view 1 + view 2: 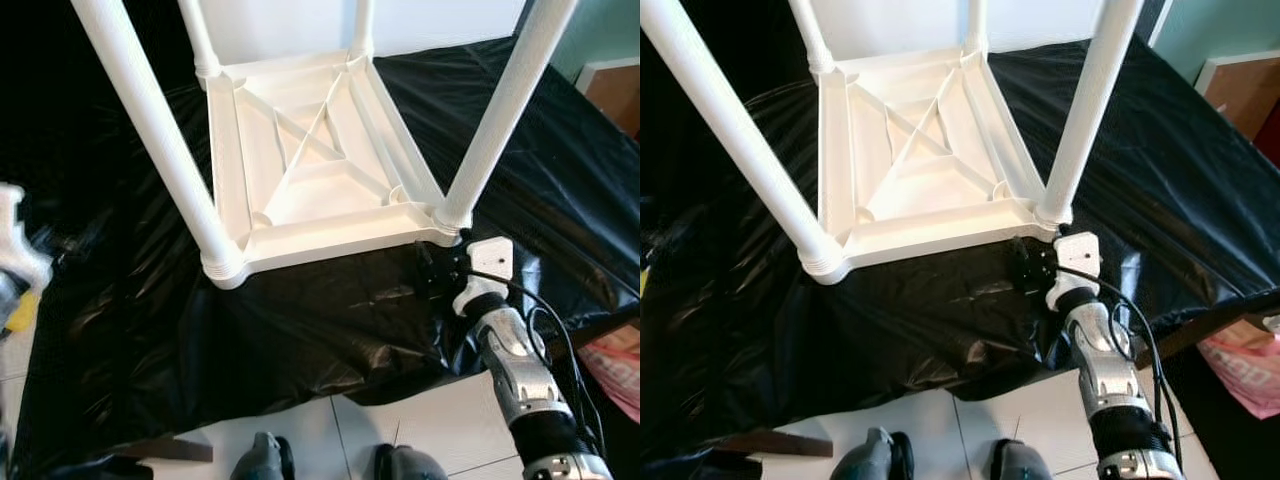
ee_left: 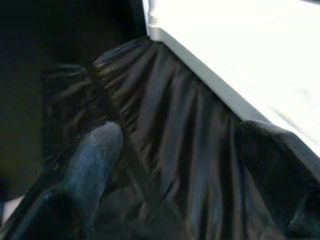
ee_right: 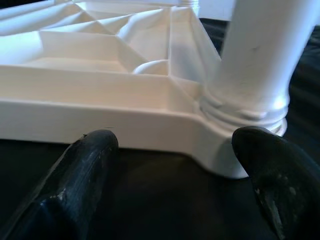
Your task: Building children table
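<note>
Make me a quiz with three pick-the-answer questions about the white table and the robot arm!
1. Where is the right gripper?
A. at the table's near right corner
B. on top of a leg
C. on the floor tiles

2. How many legs stick up from the table?
A. two
B. three
C. four

3. How does the table lie on the black sheet?
A. on its side
B. upside down
C. on its feet

Answers: 1 A, its fingers point at that corner. 2 C, one leg rises at each corner. 3 B, its ribbed underside faces up with the legs pointing upward.
</note>
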`<state>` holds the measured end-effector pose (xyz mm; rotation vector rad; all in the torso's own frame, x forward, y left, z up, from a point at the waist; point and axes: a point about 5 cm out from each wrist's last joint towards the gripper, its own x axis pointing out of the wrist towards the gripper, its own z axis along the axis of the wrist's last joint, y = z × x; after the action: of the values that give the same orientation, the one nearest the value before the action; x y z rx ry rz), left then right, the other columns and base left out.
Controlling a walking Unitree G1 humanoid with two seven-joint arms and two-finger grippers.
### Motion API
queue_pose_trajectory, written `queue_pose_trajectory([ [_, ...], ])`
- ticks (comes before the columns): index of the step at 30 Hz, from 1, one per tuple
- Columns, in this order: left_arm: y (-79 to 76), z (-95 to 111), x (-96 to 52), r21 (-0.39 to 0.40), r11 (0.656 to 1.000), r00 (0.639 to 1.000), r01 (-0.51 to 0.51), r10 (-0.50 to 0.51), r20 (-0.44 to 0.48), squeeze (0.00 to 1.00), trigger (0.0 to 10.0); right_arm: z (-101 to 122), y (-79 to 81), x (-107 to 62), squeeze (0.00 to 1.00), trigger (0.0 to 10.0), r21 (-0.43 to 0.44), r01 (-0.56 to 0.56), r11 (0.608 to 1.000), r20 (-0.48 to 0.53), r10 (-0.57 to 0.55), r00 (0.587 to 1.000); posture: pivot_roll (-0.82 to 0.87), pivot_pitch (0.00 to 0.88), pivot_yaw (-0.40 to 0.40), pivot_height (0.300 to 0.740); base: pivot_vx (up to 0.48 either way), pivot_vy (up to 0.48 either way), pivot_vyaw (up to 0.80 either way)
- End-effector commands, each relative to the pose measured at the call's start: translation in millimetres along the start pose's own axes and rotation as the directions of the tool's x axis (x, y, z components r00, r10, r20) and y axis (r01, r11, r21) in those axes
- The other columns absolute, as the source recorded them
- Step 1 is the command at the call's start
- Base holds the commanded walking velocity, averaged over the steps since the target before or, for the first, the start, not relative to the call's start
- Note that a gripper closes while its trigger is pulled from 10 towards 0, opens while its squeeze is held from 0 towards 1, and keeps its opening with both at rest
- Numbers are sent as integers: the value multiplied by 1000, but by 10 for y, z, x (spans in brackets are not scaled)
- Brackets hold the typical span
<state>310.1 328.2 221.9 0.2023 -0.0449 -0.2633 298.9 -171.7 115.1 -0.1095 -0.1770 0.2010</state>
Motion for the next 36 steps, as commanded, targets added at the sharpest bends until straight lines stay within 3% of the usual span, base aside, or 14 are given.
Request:
queue_pose_trajectory([
  [1,-9,-85,79,-1,999,999,-44,44,-24,0,10000,-20,42,-45,0,10000,6,0,1000,-8,0,1000,-9,123,34,740,0,0,0],
  [4,-152,-22,413,-10,1000,1000,15,-15,21,0,10000,-33,107,-127,0,10000,42,33,999,-7,-33,999,-34,117,43,740,0,0,0],
  [8,-223,-1,512,-1,1000,999,20,-20,40,0,10000,-39,115,-159,0,10000,44,49,998,-9,-48,999,-40,116,46,740,0,0,0],
  [13,-462,-14,783,8,999,998,36,-36,48,0,10000,-61,95,-253,0,10000,65,120,991,-29,-118,993,-69,113,55,740,0,0,0],
  [19,-652,-40,936,23,997,996,76,-76,39,0,10000,-106,119,-315,0,10000,57,151,987,-70,-147,987,-78,111,56,740,0,0,0],
  [22,-829,-50,1014,-16,988,986,155,-154,66,0,10000,-158,96,-306,0,10000,33,195,980,-105,-191,976,-86,108,53,740,0,0,0],
  [25,-907,-45,1028,-31,978,975,206,-203,88,0,10000,-158,78,-287,0,10000,35,213,977,-107,-208,972,-90,108,52,740,0,0,0],
  [28,-1136,-29,1019,-78,920,911,385,-365,190,0,10000,-136,19,-235,0,10000,33,243,970,-102,-238,966,-94,109,47,740,0,0,0],
  [30,-1180,-36,1015,-85,905,896,417,-394,206,0,10000,-130,9,-229,0,10000,31,248,968,-103,-244,964,-94,109,47,740,0,0,0],
  [31,-1269,-55,988,-81,875,864,477,-450,227,0,10000,-124,-3,-221,0,10000,29,252,967,-103,-247,963,-94,114,45,740,0,0,0],
  [32,-1269,-55,988,-81,875,864,477,-450,227,0,10000,-124,-3,-221,0,10000,29,252,967,-103,-247,963,-94,114,45,740,0,0,0],
  [33,-1361,-79,958,-92,841,831,533,-500,244,0,10000,-119,-16,-213,0,10000,28,257,966,-103,-253,962,-94,119,44,740,0,0,0],
  [34,-1361,-79,958,-92,841,831,533,-500,244,0,10000,-119,-16,-213,0,10000,28,257,966,-103,-253,962,-94,119,44,740,0,0,0],
  [36,-1532,-91,914,-94,797,782,597,-551,291,0,10000,-115,-35,-192,0,10000,18,270,963,-107,-267,958,-88,129,42,740,0,0,0],
])
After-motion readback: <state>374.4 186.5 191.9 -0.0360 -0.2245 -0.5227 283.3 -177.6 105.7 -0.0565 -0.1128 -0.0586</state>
